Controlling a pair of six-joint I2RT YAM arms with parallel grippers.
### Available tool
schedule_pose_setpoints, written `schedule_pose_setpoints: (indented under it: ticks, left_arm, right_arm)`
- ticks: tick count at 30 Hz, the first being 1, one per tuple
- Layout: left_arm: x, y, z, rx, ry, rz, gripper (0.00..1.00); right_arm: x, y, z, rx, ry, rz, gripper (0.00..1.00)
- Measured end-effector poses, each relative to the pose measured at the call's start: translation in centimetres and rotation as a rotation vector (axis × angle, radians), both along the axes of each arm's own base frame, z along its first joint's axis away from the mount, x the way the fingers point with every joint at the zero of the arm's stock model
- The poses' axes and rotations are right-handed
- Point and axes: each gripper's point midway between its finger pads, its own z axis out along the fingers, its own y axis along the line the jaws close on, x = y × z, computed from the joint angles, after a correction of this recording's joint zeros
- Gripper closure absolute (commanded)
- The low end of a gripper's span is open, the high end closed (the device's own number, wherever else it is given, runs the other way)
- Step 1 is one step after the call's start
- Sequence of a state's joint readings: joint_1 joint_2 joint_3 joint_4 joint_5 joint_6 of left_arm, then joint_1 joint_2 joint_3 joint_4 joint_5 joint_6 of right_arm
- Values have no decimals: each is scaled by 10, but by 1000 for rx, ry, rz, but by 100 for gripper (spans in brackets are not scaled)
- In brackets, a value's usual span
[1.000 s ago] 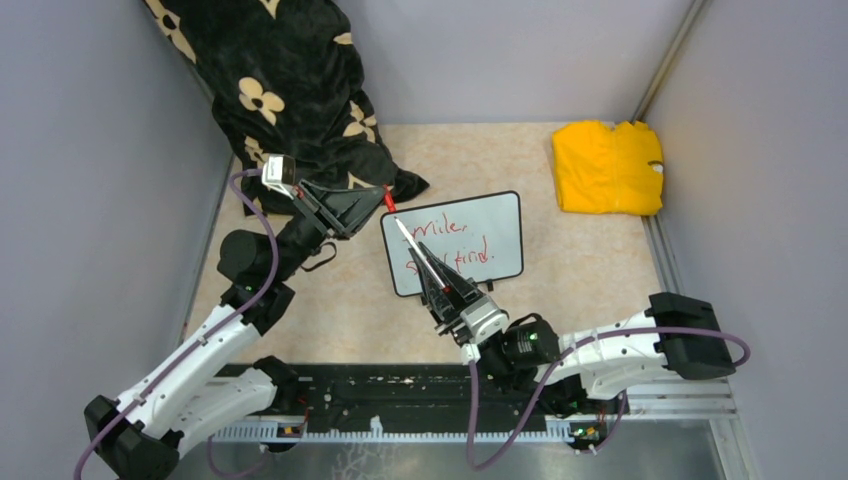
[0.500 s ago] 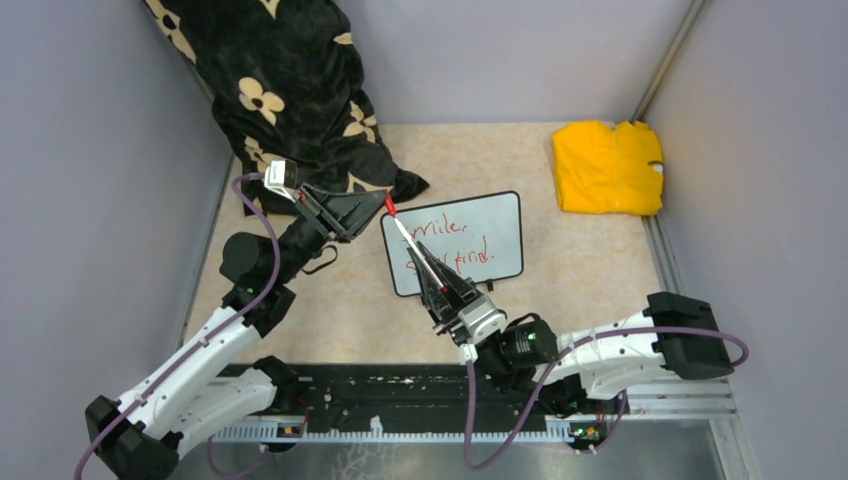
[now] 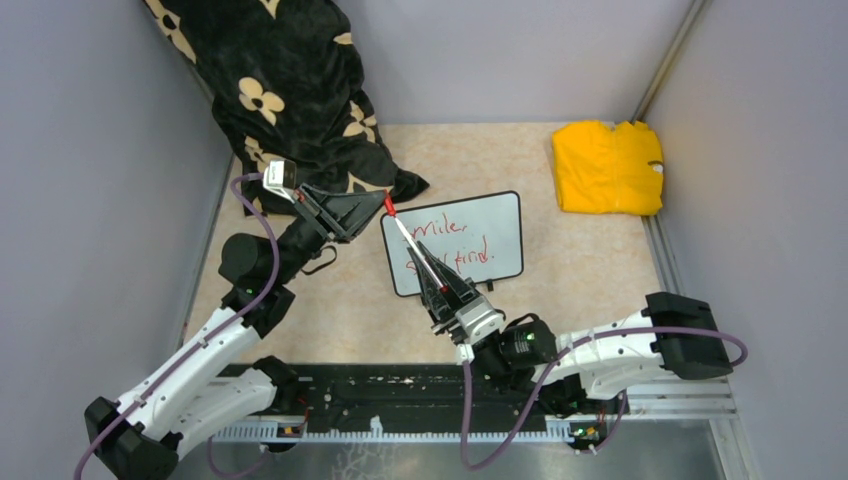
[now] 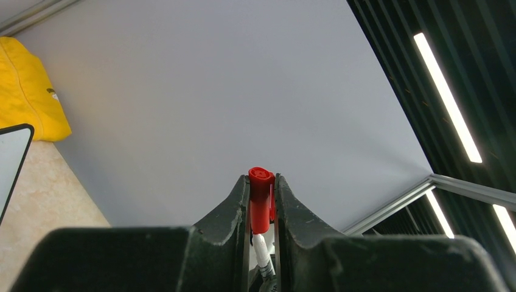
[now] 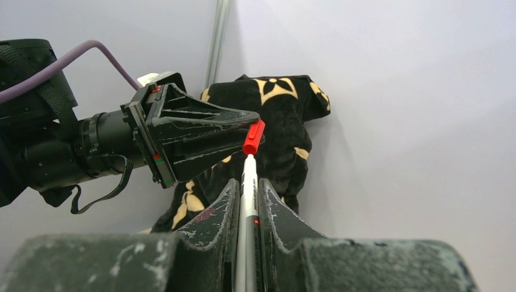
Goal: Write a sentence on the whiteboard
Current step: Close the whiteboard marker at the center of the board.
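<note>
With the sentence [image 3: 452, 243] written on the central whiteboard [image 3: 503, 214], capping looks underway at its ten-o'clock corner: the left gripper [image 3: 384, 205] pinches the red cap [image 5: 254, 136], the right gripper [image 5: 246, 186] clamps the marker [image 3: 409, 241], and a straight push likely comes next.

L fingers [image 4: 232, 205], R fingers [image 5: 223, 207] both clamped.

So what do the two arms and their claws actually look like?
The left arm and right arm have white shells with black joints; a purple cable loops along each. The left gripper and right gripper are black, tapering wedges, with scuffed, grey-flecked fingers.
</note>
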State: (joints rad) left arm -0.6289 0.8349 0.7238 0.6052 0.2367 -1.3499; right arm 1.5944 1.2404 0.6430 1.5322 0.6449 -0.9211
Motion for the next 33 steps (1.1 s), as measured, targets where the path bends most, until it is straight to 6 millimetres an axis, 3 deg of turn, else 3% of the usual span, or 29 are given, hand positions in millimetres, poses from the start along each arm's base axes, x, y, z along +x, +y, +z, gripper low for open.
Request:
schedule_pose_setpoints:
  ticks: [33]
  left_arm:
    - [-3,-5,-5,7,10,-17,100]
  right_arm:
    - [1,2,-3,-24,-10,-20,100]
